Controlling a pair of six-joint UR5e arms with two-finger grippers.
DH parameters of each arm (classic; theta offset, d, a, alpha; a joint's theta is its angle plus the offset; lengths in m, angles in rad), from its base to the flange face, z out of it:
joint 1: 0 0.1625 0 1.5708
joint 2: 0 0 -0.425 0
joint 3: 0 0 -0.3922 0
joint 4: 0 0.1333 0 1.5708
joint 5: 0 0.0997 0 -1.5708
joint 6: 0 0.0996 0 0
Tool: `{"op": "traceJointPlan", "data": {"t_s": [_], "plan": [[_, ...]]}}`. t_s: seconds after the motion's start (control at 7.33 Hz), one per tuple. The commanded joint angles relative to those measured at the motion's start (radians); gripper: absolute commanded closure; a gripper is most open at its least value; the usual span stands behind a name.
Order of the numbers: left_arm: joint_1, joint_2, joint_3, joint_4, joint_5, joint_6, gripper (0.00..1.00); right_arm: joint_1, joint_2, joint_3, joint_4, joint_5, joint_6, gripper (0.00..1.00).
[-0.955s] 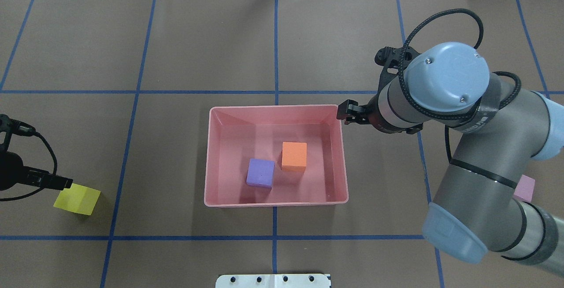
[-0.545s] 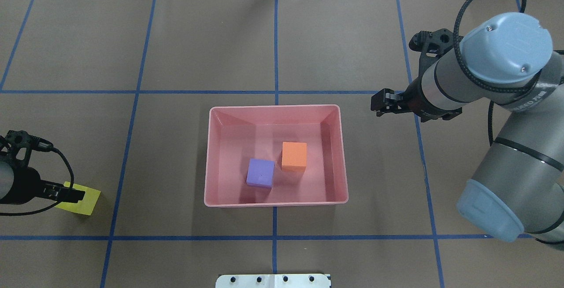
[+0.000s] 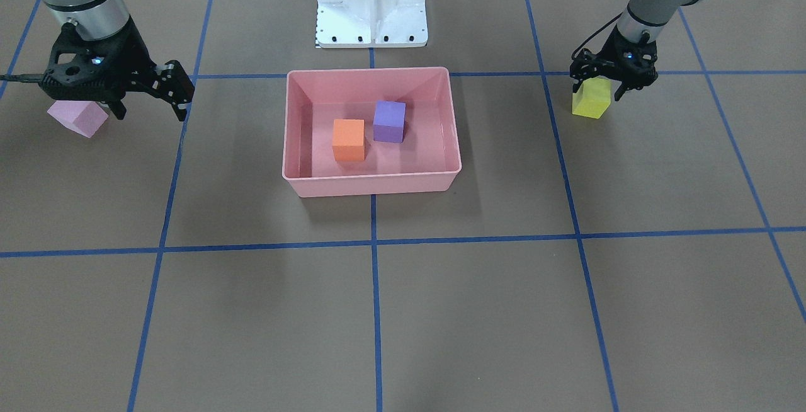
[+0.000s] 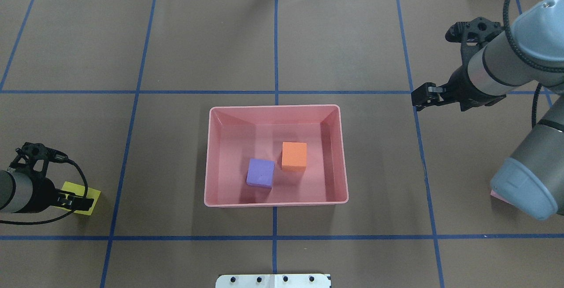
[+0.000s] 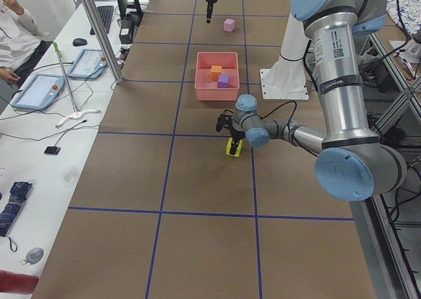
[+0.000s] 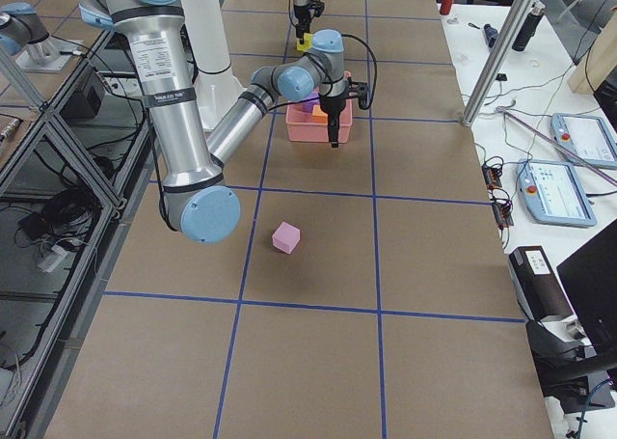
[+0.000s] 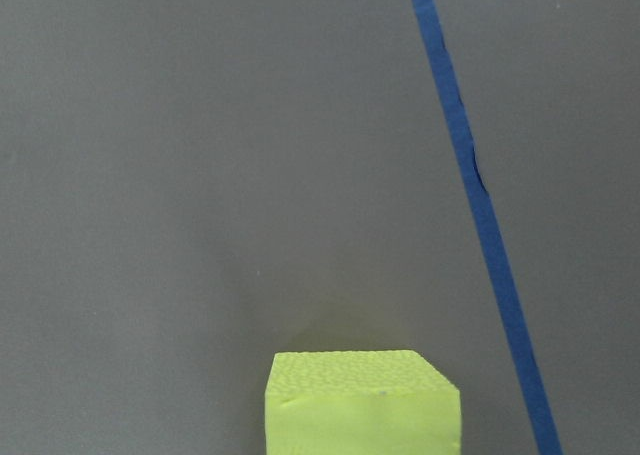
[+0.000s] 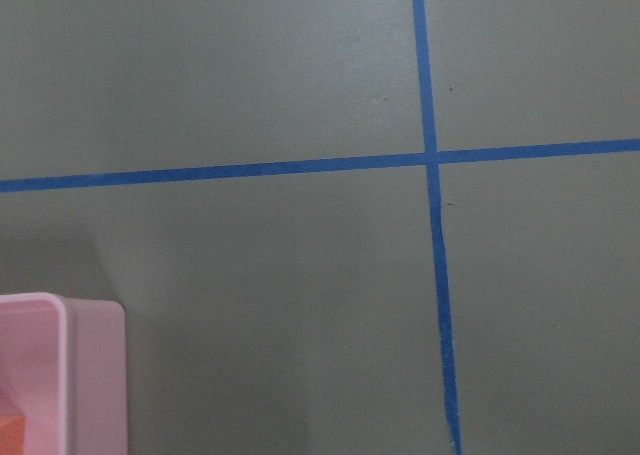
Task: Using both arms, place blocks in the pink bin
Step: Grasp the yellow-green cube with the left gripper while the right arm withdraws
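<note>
The pink bin (image 4: 273, 203) stands mid-table and holds the orange block (image 4: 294, 156) and the purple block (image 4: 260, 173). The yellow block (image 4: 88, 192) lies at the left. My left gripper (image 4: 78, 201) is open and lowered over it, one finger on each side in the front view (image 3: 598, 87). The block fills the bottom of the left wrist view (image 7: 362, 403). My right gripper (image 4: 421, 98) is open and empty above the table, right of the bin. The light pink block (image 3: 79, 116) lies behind it, mostly hidden under the right elbow in the overhead view.
The white robot base (image 3: 371, 2) stands at the near table edge behind the bin. Blue tape lines cross the brown table cover. A desk with tablets (image 5: 39, 89) and a metal pole (image 5: 99, 29) run along the far side. A bin corner shows in the right wrist view (image 8: 60, 375).
My right arm has swung right and back, away from the bin's corner. My left gripper has moved over the yellow block and come down around it.
</note>
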Motion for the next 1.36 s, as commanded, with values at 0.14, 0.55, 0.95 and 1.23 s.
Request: {"op": "traceJointPlan", "data": {"t_s": [0.14,0.55,0.95,1.23], "plan": [[0.002,-0.028,-0.016,0.001,0.001,0.000,1.00,0.165,-0.125,-0.004,-0.001,0.109,-0.301,0.00],[-0.067,-0.078,-0.160,0.041,-0.134,-0.009,1.00,0.201,-0.279,-0.062,0.194,0.112,-0.377,0.00],[-0.061,-0.531,-0.182,0.478,-0.134,-0.140,1.00,0.201,-0.451,-0.150,0.495,0.146,-0.369,0.00],[-0.059,-0.826,-0.078,0.653,-0.130,-0.244,0.94,0.201,-0.484,-0.156,0.508,0.144,-0.302,0.00]]}}
